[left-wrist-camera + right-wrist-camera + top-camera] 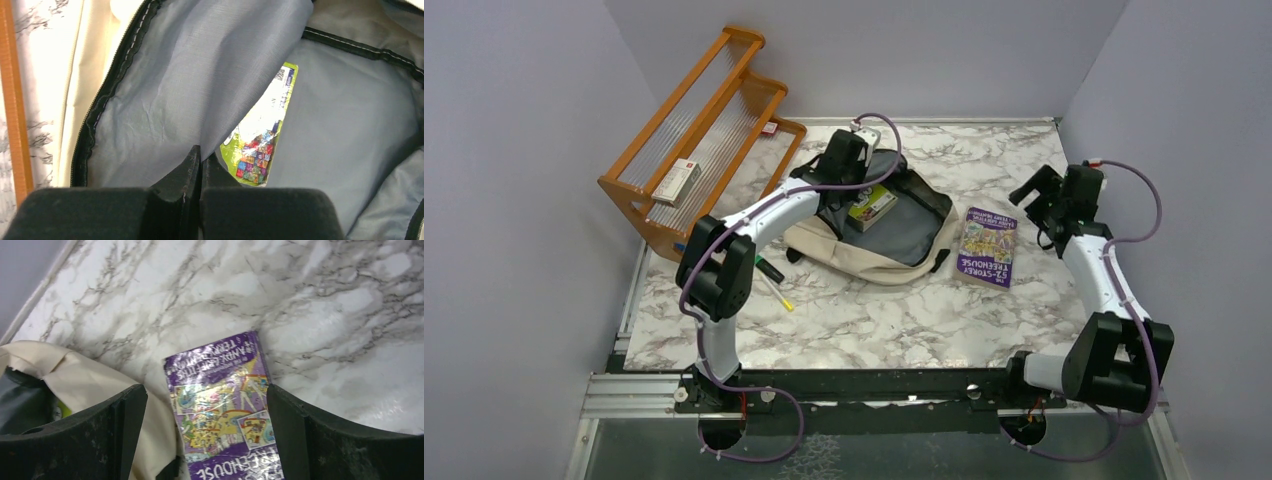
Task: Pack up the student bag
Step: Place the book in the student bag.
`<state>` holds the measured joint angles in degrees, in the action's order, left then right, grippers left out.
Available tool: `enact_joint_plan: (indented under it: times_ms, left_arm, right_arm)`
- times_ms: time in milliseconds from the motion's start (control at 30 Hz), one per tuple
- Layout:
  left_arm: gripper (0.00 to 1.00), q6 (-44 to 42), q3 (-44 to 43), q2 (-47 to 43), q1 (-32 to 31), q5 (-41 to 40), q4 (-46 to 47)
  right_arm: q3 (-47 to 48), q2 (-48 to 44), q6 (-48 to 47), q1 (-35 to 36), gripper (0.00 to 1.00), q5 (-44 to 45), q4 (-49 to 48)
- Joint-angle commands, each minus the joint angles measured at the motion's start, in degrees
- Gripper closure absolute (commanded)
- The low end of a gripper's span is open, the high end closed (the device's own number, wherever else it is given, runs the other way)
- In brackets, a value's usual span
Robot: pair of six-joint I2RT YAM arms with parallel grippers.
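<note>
Pinching student bag [849,252] lining with left jaws clenched; right jaws released above purple book [988,247] on bench [874,322]

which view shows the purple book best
Top external: the whole purple book lies flat on the table, beside the student bag. Right wrist shows it closer, but cut off at the bottom edge. Left wrist does not show it.
</note>
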<state>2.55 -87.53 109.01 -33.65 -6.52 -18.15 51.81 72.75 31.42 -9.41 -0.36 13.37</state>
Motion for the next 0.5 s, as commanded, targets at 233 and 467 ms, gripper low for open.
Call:
enact_joint_plan:
  times_ms: [233,467]
  left_arm:
    - [0.73,2.57,-3.27,-2.05,0.91,7.59,-0.16]
    - [0.57,6.92,-10.24,-3.23,-3.36,7.84,-3.29]
  right_arm:
    - [-8.68,3.47,0.74,-5.51,0.05,-7.35,-1.16]
    - [-13.57,2.65,2.42,-5.53,0.04,-8.29,-4.39]
